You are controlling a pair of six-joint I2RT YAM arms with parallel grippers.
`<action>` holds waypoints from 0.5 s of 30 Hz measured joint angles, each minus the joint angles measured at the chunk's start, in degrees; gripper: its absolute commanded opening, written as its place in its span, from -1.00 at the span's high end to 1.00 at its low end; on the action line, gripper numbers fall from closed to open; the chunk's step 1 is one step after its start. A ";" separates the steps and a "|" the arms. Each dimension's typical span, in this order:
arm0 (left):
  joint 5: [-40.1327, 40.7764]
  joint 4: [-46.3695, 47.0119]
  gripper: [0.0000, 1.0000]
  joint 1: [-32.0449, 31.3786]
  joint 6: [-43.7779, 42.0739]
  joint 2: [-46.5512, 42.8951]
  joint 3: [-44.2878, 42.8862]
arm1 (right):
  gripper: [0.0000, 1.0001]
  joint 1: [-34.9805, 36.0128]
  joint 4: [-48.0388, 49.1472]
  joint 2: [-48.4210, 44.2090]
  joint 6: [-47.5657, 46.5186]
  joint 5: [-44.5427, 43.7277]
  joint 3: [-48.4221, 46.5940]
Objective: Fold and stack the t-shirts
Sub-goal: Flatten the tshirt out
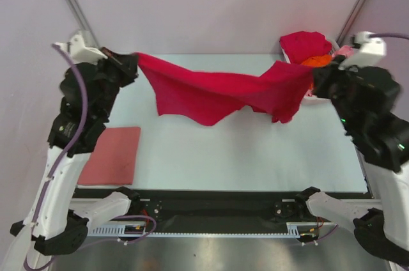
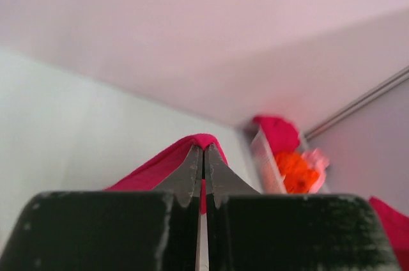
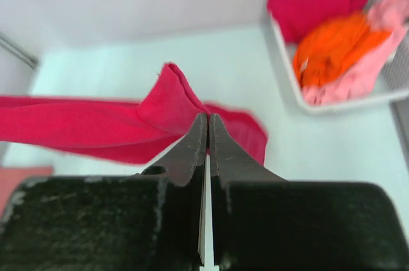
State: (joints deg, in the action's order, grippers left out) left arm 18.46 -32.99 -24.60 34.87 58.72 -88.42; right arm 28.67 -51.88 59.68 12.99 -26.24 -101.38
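The crimson t-shirt (image 1: pixel 217 95) hangs stretched side to side above the bench (image 1: pixel 255 156), the left tool (image 1: pixel 131 61) and right tool (image 1: pixel 314 81) each clamped on one end

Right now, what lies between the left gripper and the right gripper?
One crimson t-shirt, pinched at its ends by the left gripper and the right gripper, and sagging in the middle. The top external view shows it.

Pale table (image 1: pixel 255 156): folded salmon shirt (image 1: pixel 112 154), basket (image 3: pixel 345 103)
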 measured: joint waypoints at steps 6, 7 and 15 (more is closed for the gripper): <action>1.29 7.50 0.99 0.00 -6.38 -5.70 -7.50 | 1.00 -0.02 3.72 -10.60 -2.93 3.50 -6.34; 1.25 8.70 0.99 0.00 -7.15 -7.02 -8.50 | 1.00 -0.02 4.00 -11.98 -3.19 4.74 -7.06; 0.15 14.47 0.99 0.00 -11.13 -17.25 -13.57 | 1.00 -2.62 5.25 -14.82 -1.99 18.08 -18.53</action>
State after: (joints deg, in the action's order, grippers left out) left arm 18.61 -18.52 -24.60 23.75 41.47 -102.00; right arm 26.04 -46.63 44.86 11.00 -8.16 -119.92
